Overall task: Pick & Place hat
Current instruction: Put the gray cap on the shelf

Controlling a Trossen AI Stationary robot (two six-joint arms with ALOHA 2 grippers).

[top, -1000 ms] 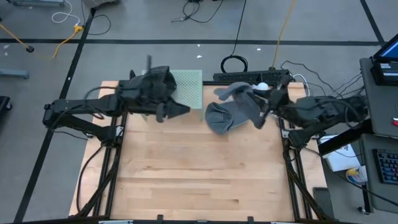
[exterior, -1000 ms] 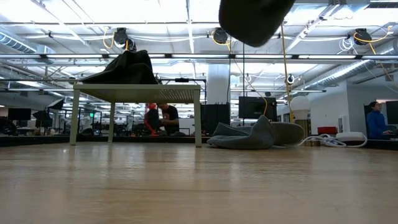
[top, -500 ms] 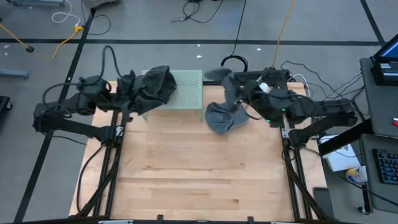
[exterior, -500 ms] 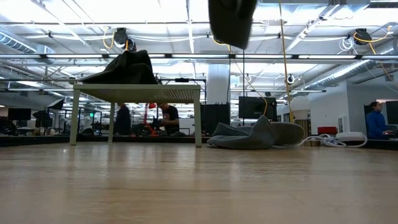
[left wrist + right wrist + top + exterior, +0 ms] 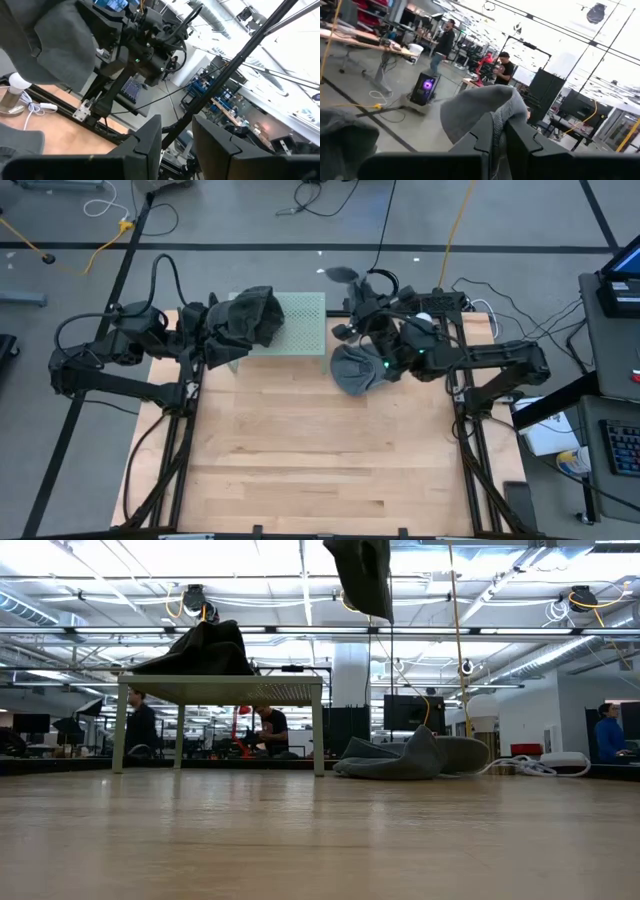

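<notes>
A wooden table point(image 5: 300, 450) stands on grey floor point(image 5: 250, 215) strewn with cables point(image 5: 110, 235), beneath bright ceiling lights point(image 5: 240, 555), with people point(image 5: 605, 735) at distant desks.

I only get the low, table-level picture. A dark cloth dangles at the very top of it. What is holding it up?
Observer: The right tool is holding it. The right wrist view shows it shut on a held grey hat, with the fabric pinched between its fingers.
Visitor: And the grey heap lying on the table?
Observer: From above it is a second grey hat, lying on the wood by a corner of the green rack.
Visitor: Is the other arm busy?
Observer: No. The left tool is open and empty in its wrist view. That arm sits at the rack's far end, near the dark hat.
</notes>
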